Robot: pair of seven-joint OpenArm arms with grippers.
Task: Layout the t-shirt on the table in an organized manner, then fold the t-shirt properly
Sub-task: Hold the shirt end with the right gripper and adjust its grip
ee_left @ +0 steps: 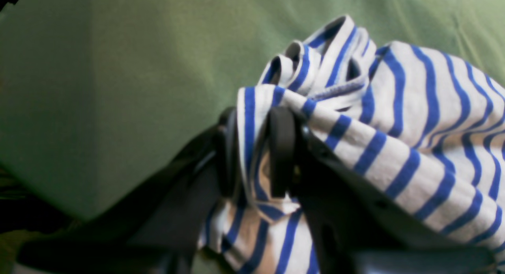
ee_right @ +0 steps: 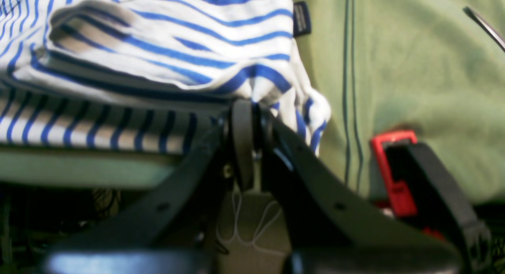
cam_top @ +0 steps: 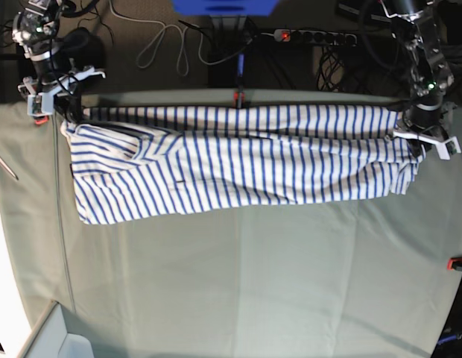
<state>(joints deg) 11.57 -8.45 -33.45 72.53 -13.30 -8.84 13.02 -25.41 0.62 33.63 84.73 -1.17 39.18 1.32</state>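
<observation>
Two grippers, left gripper point(ee_left: 256, 151) and right gripper point(ee_right: 246, 142), one t-shirt point(cam_top: 238, 160), one table point(cam_top: 253, 276).

We see the t-shirt point(cam_top: 238, 160), white with thin blue stripes, stretched into a long band across the far part of the table point(cam_top: 253, 283), its far edge along the table's far edge. One end bunches in rumpled folds; the other hangs lower, and a small dark tag point(ee_right: 302, 18) shows at the cloth's edge. The table is covered in pale grey-green cloth with faint creases.
</observation>
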